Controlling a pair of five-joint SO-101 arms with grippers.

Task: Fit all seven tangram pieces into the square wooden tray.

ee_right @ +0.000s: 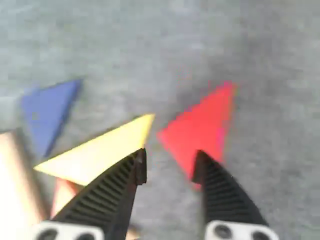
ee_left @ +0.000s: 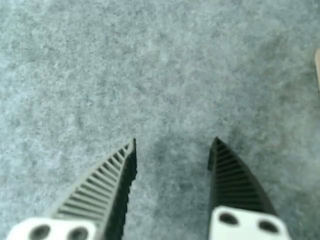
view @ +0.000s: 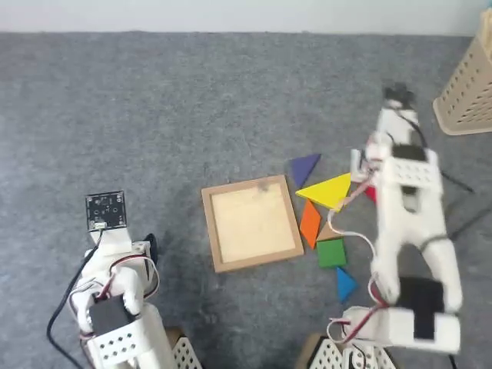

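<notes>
The right fingers point(ee_right: 115, 195) stand moderately apart, the red triangle point(ee_right: 200, 125) just ahead and partly between their tips, its long axis pointing away from them. The left fingers point(ee_left: 102, 200) gape wide over bare bench point(ee_left: 150, 75), well apart from that piece and the unfilled tray point(view: 209, 227), so the right arm is nearer.

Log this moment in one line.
square wooden tray: nothing inside | left hand: open, over grey carpet | right hand: open, by red triangular piece
</notes>
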